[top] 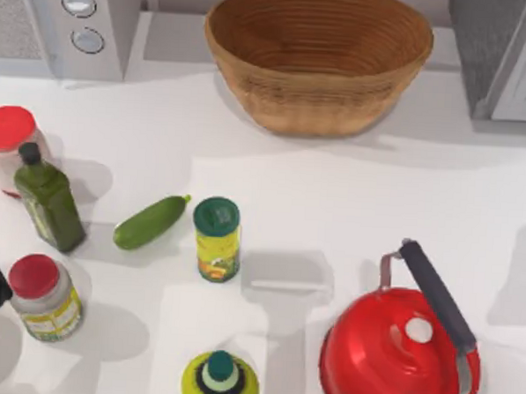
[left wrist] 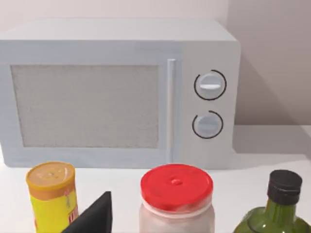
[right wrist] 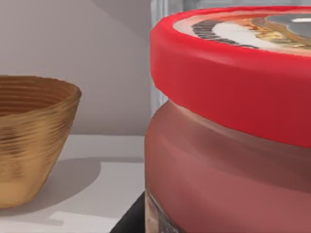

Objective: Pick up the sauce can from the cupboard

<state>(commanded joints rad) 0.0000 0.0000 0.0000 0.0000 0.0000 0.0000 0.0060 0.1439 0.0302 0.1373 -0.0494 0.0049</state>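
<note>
top view looks down on the table (top: 360, 193) at a slant; both wrist views sit low, the right one sharing the basket (top: 317, 54).

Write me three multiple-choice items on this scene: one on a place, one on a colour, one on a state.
1. The wicker basket stands at the table's: A back middle; B front left; C right edge.
2. The sauce can's rim is: A green; B red; C white.
3. The green-lidded can: A lies flat; B sits in the basket; C stands upright.
Key: 1 A, the top view shows it centred at the back; 2 B, the right wrist view shows the red rim close up; 3 C, its lid faces up.
</note>
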